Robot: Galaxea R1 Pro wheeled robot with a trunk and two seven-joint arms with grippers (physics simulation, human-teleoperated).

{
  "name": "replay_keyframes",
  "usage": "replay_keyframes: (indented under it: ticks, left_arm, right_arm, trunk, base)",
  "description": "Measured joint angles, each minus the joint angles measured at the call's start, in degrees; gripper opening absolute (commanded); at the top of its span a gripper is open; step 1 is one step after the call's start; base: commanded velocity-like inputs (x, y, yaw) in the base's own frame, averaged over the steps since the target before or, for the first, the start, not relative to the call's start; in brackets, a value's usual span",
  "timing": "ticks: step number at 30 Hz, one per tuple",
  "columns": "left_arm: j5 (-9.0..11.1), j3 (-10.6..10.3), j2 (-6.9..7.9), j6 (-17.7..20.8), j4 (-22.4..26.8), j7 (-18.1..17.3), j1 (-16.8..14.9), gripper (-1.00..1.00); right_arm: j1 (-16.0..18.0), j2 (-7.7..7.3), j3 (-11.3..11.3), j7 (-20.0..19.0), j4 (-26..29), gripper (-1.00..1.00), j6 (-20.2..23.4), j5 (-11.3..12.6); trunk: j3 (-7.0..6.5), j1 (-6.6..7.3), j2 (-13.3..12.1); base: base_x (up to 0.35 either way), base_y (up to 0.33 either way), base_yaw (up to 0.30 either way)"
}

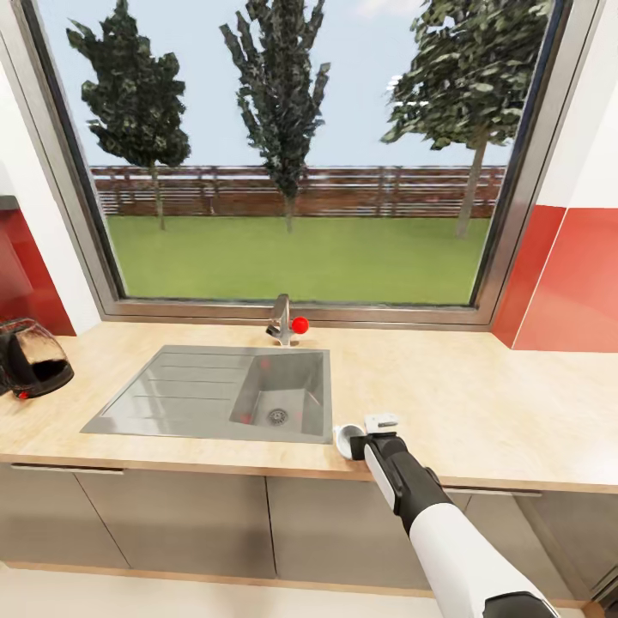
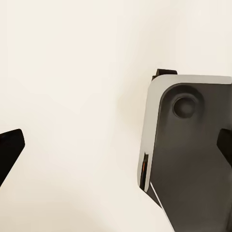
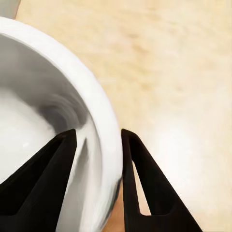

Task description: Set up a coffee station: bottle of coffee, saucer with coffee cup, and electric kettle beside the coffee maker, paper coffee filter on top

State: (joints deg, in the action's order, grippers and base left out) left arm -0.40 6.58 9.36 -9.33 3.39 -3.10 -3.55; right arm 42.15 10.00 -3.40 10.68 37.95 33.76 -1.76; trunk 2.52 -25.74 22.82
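The white coffee cup (image 1: 347, 440) is at the front edge of the kitchen countertop (image 1: 446, 403), just right of the steel sink (image 1: 215, 390). My right gripper (image 1: 367, 432) is shut on it. In the right wrist view the right gripper (image 3: 99, 133) has one black finger inside the coffee cup (image 3: 43, 92) and one outside, pinching its wall. Whether the cup rests on the wood I cannot tell. The electric kettle (image 1: 33, 360), rounded glass with a red switch, stands at the countertop's far left, cut off by the picture's edge. My left gripper (image 2: 116, 145) is open over pale floor.
A tap with a red knob (image 1: 283, 322) stands behind the sink below a big window (image 1: 292, 154). Red wall panels (image 1: 566, 283) flank the window. Grey cabinets (image 1: 197, 524) run under the worktop. Bare wood stretches right of the sink.
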Motion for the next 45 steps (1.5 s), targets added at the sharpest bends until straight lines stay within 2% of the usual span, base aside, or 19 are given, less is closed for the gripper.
replay_keyframes:
  ticks: [20,22,25,29,32,36,45]
  left_arm:
    - [-0.07,-0.07,0.03,-0.08,0.01,0.0,-0.01,1.0]
    - [-0.07,-0.08,0.03,-0.08,0.01,0.0,-0.03,1.0]
    - [-0.08,-0.08,0.03,-0.15,0.0,0.0,-0.03,1.0]
    - [-0.08,-0.15,0.09,-0.17,0.07,0.0,-0.06,1.0]
    - [-0.08,-0.17,0.12,-0.11,0.09,0.0,-0.07,1.0]
    - [-0.05,-0.11,0.07,-0.33,0.09,0.04,-0.06,1.0]
    - [0.44,0.35,-0.13,-0.66,0.15,0.08,-0.08,1.0]
  right_arm:
    - [-0.02,0.0,-0.11,0.01,0.47,-1.0,0.06,0.23]
    - [-0.01,0.0,-0.14,0.06,2.22,-1.0,0.12,0.18]
    - [0.0,0.0,-0.21,0.14,7.89,-1.0,0.45,0.09]
    - [-0.01,0.0,-0.38,0.2,15.16,-1.0,4.71,0.16]
    - [-0.02,0.0,-0.61,0.2,18.59,-1.0,6.21,0.26]
    - [-0.02,0.0,-2.2,0.15,20.08,-1.0,6.65,0.34]
    - [-0.02,0.0,-2.66,0.17,20.51,-1.0,6.74,0.31]
  trunk:
    - [0.01,-0.01,-0.03]
    - [0.01,-0.01,-0.02]
    - [0.0,-0.01,-0.02]
    - [0.01,-0.01,-0.02]
    - [0.01,-0.01,-0.02]
    - [0.02,-0.01,-0.03]
    - [0.03,-0.01,-0.03]
  base:
    - [0.0,0.0,0.0]
    - [0.0,0.0,0.0]
    - [0.0,0.0,0.0]
    - [0.0,0.0,0.0]
    - [0.0,0.0,0.0]
    - [0.0,0.0,0.0]
    - [0.0,0.0,0.024]
